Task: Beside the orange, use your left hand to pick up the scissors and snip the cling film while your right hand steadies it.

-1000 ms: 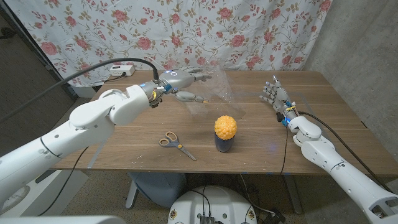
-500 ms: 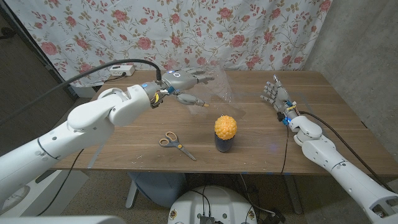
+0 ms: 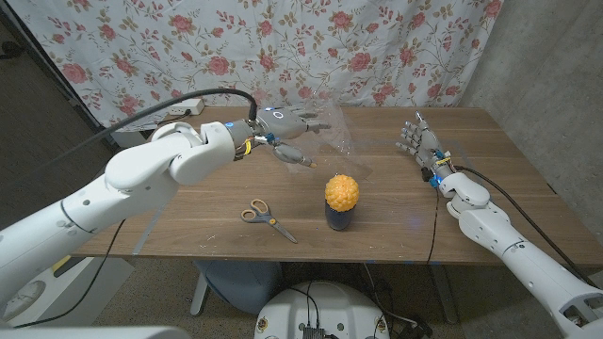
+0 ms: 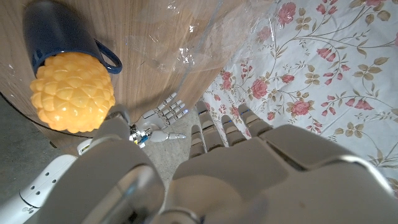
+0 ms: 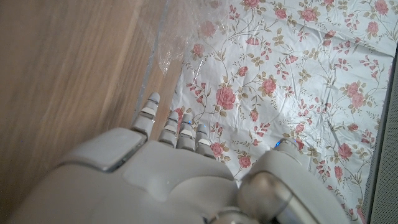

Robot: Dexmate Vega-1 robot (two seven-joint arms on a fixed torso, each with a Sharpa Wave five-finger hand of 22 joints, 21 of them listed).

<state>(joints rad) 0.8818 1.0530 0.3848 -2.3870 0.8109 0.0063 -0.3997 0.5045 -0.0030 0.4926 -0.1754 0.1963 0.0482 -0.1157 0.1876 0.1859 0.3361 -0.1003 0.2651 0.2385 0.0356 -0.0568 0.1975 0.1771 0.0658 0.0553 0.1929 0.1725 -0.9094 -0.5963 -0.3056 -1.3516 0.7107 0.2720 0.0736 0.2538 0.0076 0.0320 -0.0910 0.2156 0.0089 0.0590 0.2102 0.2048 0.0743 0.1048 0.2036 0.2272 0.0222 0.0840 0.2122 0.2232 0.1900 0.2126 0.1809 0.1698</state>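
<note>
The scissors (image 3: pixel 267 217), with orange and grey handles, lie on the wooden table (image 3: pixel 490 179) near its front edge, left of the orange. The orange (image 3: pixel 341 191), a knobbly yellow-orange ball, sits on a dark blue cup (image 3: pixel 339 220); both also appear in the left wrist view, the orange (image 4: pixel 71 90) on the cup (image 4: pixel 56 31). The clear cling film (image 3: pixel 332 141) lies crumpled at the back middle and shows in both wrist views (image 4: pixel 205 43) (image 5: pixel 166 31). My left hand (image 3: pixel 287 127) hovers at the film's left edge, fingers spread, holding nothing. My right hand (image 3: pixel 413 141) stands upright at the right, fingers apart, apart from the film.
A floral curtain (image 3: pixel 377 47) hangs behind the table. A white power strip (image 3: pixel 184 106) with a black cable lies at the back left corner. A grey wall (image 3: pixel 546 66) closes the right side. Bare tabletop lies between the scissors and the left edge.
My left hand has shifted a little to the right, further toward the cling film. The right hand, scissors and orange have stayed put.
</note>
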